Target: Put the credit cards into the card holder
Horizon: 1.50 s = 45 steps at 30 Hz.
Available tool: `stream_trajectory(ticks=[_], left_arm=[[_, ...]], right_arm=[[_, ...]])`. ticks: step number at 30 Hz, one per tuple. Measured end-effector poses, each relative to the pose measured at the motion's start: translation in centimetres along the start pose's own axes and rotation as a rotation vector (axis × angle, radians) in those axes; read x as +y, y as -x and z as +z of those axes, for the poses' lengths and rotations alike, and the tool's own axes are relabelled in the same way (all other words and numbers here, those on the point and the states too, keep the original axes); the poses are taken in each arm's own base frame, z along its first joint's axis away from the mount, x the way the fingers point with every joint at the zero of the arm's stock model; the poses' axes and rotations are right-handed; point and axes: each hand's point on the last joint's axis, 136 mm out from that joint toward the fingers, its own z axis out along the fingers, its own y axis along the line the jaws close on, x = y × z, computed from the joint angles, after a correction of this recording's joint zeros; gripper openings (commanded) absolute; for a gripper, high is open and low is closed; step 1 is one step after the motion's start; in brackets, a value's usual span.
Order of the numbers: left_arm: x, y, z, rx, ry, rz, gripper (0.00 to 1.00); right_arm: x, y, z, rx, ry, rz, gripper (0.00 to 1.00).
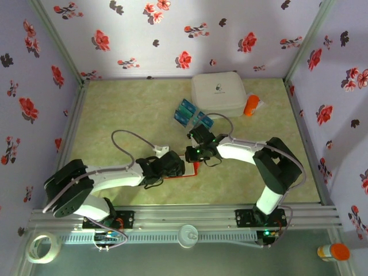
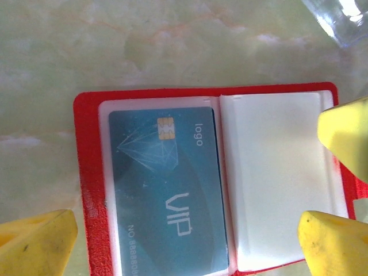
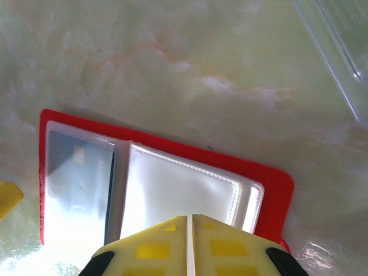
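Our left gripper (image 2: 184, 253) stands wide open, with its yellow fingertips (image 2: 35, 241) set apart on either side of the card holder (image 2: 86, 172) and closing on nothing. Our right gripper (image 3: 188, 230) is shut. Its two yellow fingers (image 3: 152, 247) meet along a thin seam with nothing between them, and their tips sit over the holder's empty pocket. We cannot tell whether they press on it.

From above, the left gripper (image 1: 172, 164) ends a white forearm stretched low across the bench (image 1: 126, 109) from the near left corner. The right gripper (image 1: 195, 156) hangs from an arm that rises at the near right, bends at a dark elbow and reaches back toward the middle. The two grippers come almost together there.

The card holder (image 1: 196, 168) lies open and flat close to the near edge, about midway along it. It is a bright red, grainy cover with rounded corners, lined with pale, cloudy plastic pockets. One pocket holds a glossy teal-blue card (image 2: 167, 190) with a gold chip, a faint diamond drawing and the word VIP. The pocket beside it is empty.

More credit cards (image 1: 185, 112) lie loose toward the far edge, blue and thin, just in front of a white rounded case (image 1: 218, 92). An orange bottle (image 1: 251, 105) lies beside the case. The bench top is smooth, with pale green marbling.
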Motion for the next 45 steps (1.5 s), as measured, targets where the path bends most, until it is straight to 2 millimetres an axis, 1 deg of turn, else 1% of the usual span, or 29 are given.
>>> stream_trajectory(ticks=[7, 12, 22, 30, 36, 45], left_arm=[[0.1, -0.4, 0.6, 0.008, 0.011, 0.007, 0.99], [0.1, -0.4, 0.7, 0.01, 0.014, 0.008, 1.0], [-0.1, -0.3, 0.8, 0.007, 0.01, 0.007, 1.0], [-0.7, 0.0, 0.8, -0.007, -0.012, 0.002, 1.0], [-0.9, 0.2, 0.8, -0.017, -0.03, -0.002, 1.0], [-0.6, -0.3, 1.5, -0.024, -0.032, -0.004, 0.93]], right_arm=[[-0.5, -0.1, 0.0, 0.006, -0.014, -0.009, 0.1], [-1.1, -0.7, 0.8, 0.036, -0.022, 0.0, 0.09], [-0.1, -0.6, 1.3, 0.031, 0.042, 0.013, 0.07], [0.5, -0.5, 1.6, 0.029, 0.07, 0.025, 0.07], [0.6, -0.6, 1.7, 0.028, 0.075, 0.034, 0.07], [0.7, -0.6, 1.7, 0.024, 0.086, 0.057, 0.08]])
